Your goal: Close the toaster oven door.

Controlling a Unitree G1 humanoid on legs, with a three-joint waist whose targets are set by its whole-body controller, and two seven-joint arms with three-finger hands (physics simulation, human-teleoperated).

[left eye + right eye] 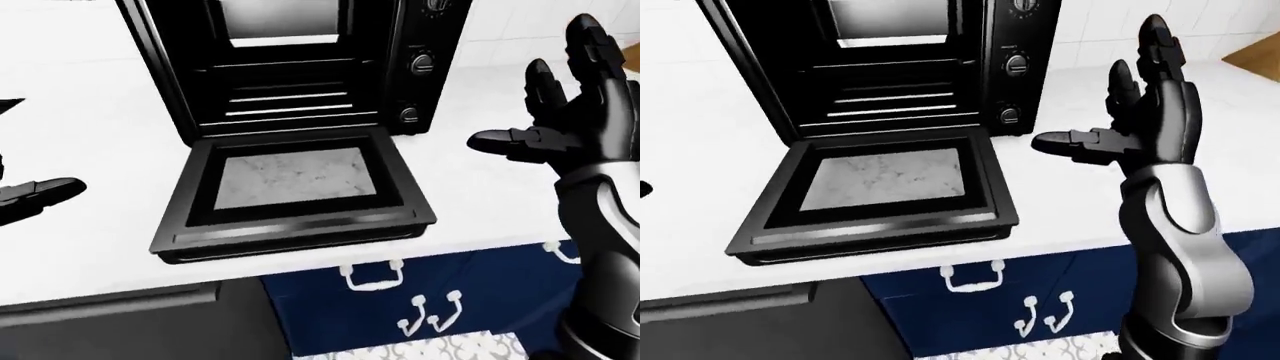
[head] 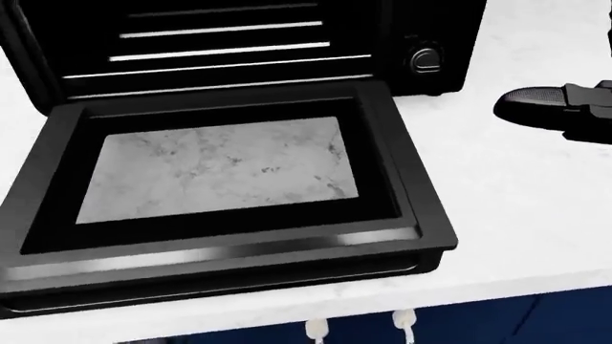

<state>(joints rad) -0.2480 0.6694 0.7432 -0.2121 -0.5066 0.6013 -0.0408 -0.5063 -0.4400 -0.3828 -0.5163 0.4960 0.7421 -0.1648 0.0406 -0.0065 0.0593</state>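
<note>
Your right hand [image 1: 1140, 127] hovers spread open right of the toaster oven door [image 1: 290, 187], which lies flat; left hand [image 1: 35, 196] seems open too

We see the toaster oven door [image 2: 224, 208] lying fully open on the white counter [image 2: 536, 215], our right hand's finger [image 2: 536, 106] at 3 o'clock.

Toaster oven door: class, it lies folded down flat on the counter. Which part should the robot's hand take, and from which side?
Probably the handle bar along the door's free edge, nearest the counter's edge. Come from below that edge and lift, since the hinge sits at the oven's mouth. The open right hand is nearest.
</note>
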